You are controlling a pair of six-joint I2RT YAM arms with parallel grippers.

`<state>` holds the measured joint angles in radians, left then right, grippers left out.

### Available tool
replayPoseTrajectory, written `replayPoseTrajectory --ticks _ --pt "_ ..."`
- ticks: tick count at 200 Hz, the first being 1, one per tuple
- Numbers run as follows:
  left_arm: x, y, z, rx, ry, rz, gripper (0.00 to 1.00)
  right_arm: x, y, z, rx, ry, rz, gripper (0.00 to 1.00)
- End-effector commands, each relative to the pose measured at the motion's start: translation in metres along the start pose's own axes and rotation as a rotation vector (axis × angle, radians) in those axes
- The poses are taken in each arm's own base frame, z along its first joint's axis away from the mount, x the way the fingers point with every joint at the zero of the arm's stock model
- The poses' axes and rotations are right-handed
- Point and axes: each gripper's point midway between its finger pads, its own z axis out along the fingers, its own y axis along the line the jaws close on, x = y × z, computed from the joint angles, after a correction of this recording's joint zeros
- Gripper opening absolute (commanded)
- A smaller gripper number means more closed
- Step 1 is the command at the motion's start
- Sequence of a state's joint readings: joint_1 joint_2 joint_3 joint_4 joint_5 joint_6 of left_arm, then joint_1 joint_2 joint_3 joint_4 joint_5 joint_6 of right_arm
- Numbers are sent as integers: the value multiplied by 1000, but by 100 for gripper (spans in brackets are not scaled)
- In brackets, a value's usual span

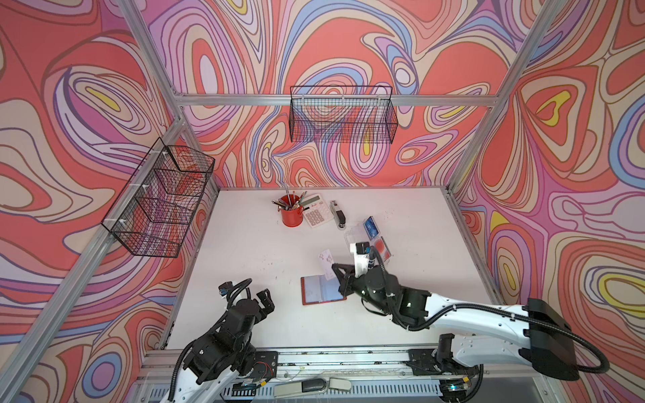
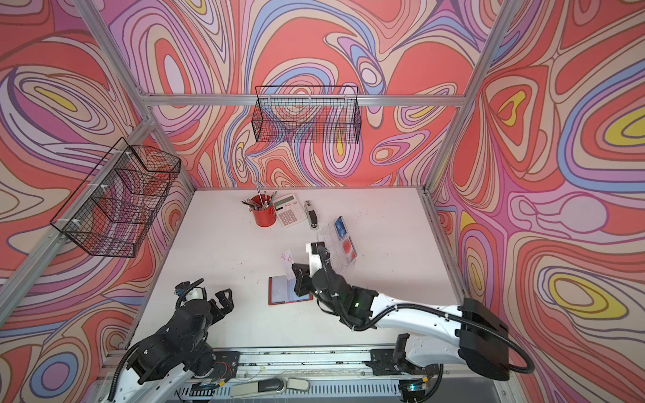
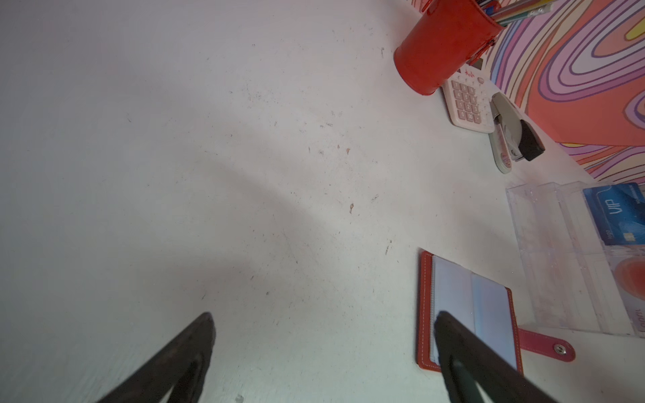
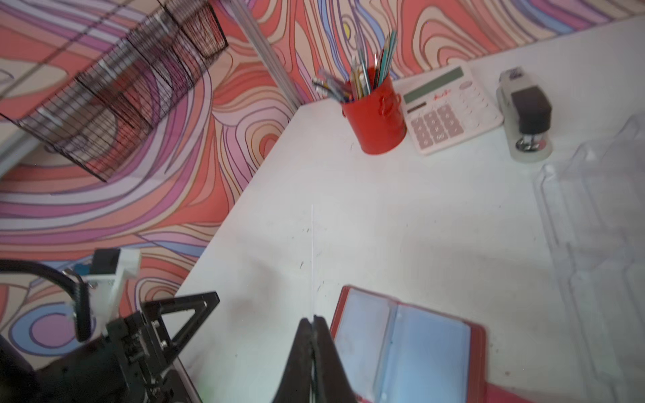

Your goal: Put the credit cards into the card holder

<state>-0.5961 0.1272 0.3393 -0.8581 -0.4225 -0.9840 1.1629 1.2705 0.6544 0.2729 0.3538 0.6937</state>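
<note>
**Q:** What lies where, and how far along is the work?

**A:** White table [image 1: 251, 251]. At the far right, a clear tray [image 3: 551, 244] holds a blue card [image 3: 617, 213] and a card with a red circle [image 2: 346, 246]; both are left to move. The red card holder [image 1: 319, 290] lies open and flat at centre, left of the tray. Its clear sleeves over blue lining show no card.

**Q:** And the grippers?

**A:** The left gripper [image 1: 267, 300] hovers at the near left, jaws spread wide and empty. The right gripper [image 4: 313, 319] pinches a pale card with red marks [image 1: 326, 261] over the holder's far edge. Insertion is judged not yet done.
</note>
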Motion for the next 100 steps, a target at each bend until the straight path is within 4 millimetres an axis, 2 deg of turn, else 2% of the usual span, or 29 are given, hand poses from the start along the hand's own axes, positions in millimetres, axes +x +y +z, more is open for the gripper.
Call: replayPoseTrajectory --ticks 1,16,44,77,100 --pt "-4 2 -6 -37 12 11 100 22 -2 13 -6 -36 125 0" --pt "-2 1 -5 -44 30 16 100 45 -7 24 -16 1 161 0" --pt "6 -10 -2 9 74 -2 100 73 -15 37 -19 16 210 0" --pt "18 -17 0 71 116 -102 100 88 -26 40 -27 -6 269 0" --pt "30 -28 5 159 154 -165 100 97 -31 44 -6 10 272 0"
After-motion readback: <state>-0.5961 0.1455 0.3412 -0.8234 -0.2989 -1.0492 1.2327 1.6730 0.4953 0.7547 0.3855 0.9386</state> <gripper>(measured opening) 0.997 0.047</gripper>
